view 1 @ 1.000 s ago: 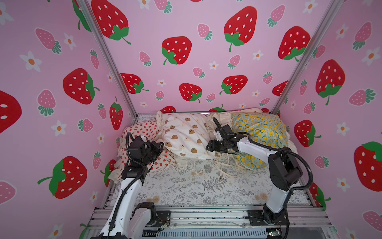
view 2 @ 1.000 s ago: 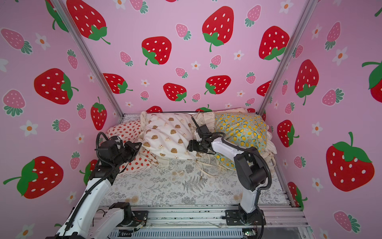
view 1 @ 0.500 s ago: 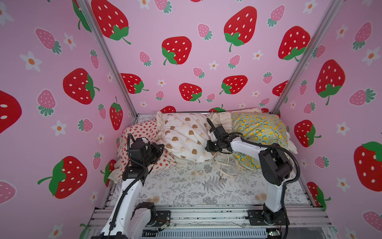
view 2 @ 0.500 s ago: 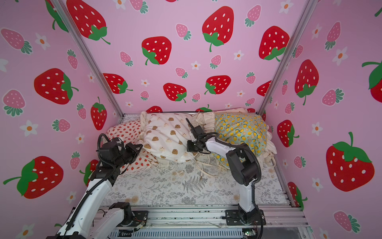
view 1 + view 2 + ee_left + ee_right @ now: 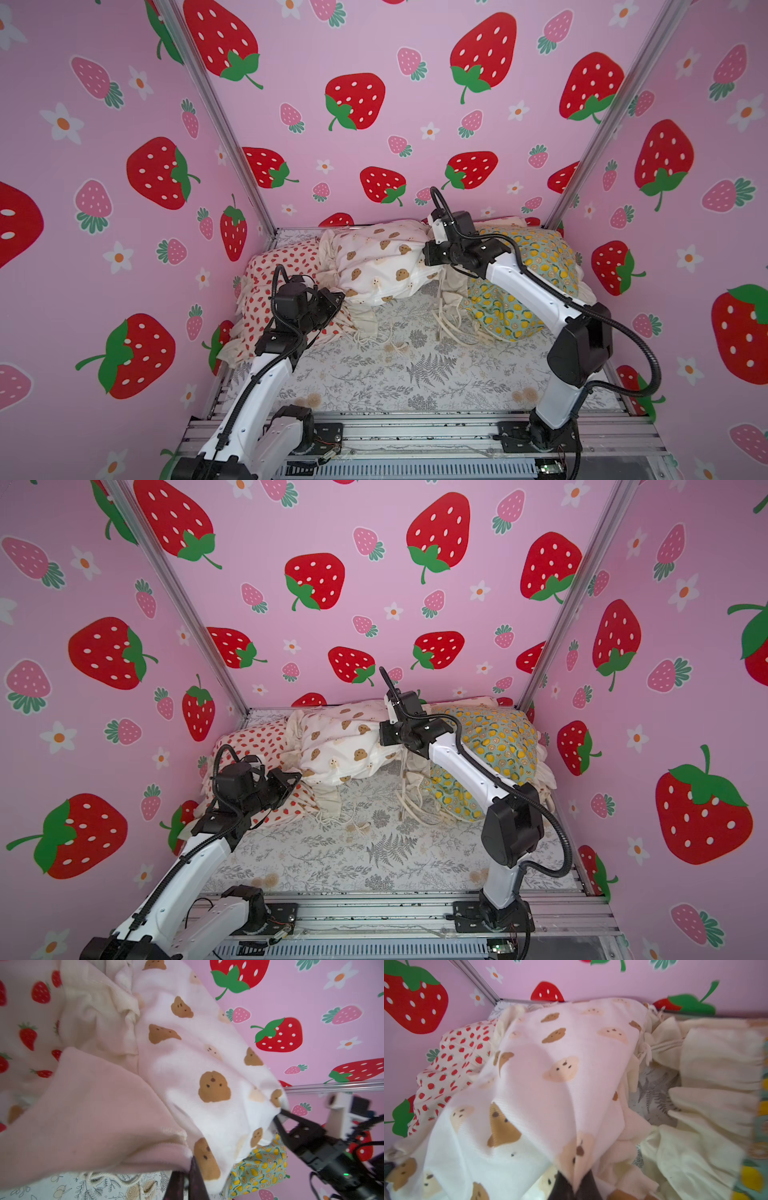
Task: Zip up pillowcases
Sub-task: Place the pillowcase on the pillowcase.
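The bear-face pillowcase point(image 5: 382, 266) point(image 5: 340, 746) hangs stretched between my two grippers at the back of the cell. My left gripper point(image 5: 337, 297) point(image 5: 188, 1176) is shut on its near left edge, where a pinkish fold of cloth point(image 5: 104, 1115) runs into the jaws. My right gripper point(image 5: 428, 254) point(image 5: 576, 1183) is shut on a pinch of its right end, held up off the sheet. The strawberry pillowcase point(image 5: 286, 270) lies at the left under my left wrist. The lemon pillowcase point(image 5: 540, 266) lies at the right behind my right arm. No zipper shows.
A grey fern-print sheet point(image 5: 415, 374) covers the floor. Loose cream cords point(image 5: 444, 320) and cream ruffles point(image 5: 716, 1059) trail between the bear and lemon pillowcases. Pink strawberry walls close in on three sides, and a metal rail point(image 5: 415, 432) runs along the front.
My right gripper closed on the bear pillowcase's right end and lifted it up and back, pulling the cloth taut. The left arm has barely moved.
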`<move>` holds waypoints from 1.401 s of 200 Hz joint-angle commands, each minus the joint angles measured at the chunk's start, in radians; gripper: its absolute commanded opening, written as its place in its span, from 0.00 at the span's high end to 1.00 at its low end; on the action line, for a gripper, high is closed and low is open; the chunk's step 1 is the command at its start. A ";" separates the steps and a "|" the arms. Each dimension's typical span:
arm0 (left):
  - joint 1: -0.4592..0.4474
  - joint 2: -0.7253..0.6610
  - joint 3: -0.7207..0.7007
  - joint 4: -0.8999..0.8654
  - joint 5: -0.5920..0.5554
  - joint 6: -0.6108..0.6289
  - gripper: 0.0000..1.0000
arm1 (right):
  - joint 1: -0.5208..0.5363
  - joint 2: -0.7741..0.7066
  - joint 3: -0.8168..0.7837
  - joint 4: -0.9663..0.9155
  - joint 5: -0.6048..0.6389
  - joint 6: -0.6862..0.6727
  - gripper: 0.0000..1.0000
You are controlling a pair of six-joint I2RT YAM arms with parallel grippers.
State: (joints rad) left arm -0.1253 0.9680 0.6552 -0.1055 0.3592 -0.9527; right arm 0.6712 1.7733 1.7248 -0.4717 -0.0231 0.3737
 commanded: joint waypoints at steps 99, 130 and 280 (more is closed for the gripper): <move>-0.367 0.621 0.244 0.219 -0.156 0.154 1.00 | -0.141 -0.199 -0.269 -0.067 0.176 -0.071 0.92; -0.368 0.573 0.260 0.085 -0.188 0.219 0.53 | -0.150 -0.239 -0.298 -0.072 0.158 -0.067 0.63; -0.187 0.393 0.293 -0.484 -0.545 0.308 0.20 | 0.185 -0.345 -0.482 -0.041 -0.029 0.099 0.06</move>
State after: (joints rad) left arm -0.3504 1.3190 0.9680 -0.5594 -0.1795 -0.6079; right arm 0.8078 1.4124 1.2835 -0.5735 0.0029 0.4068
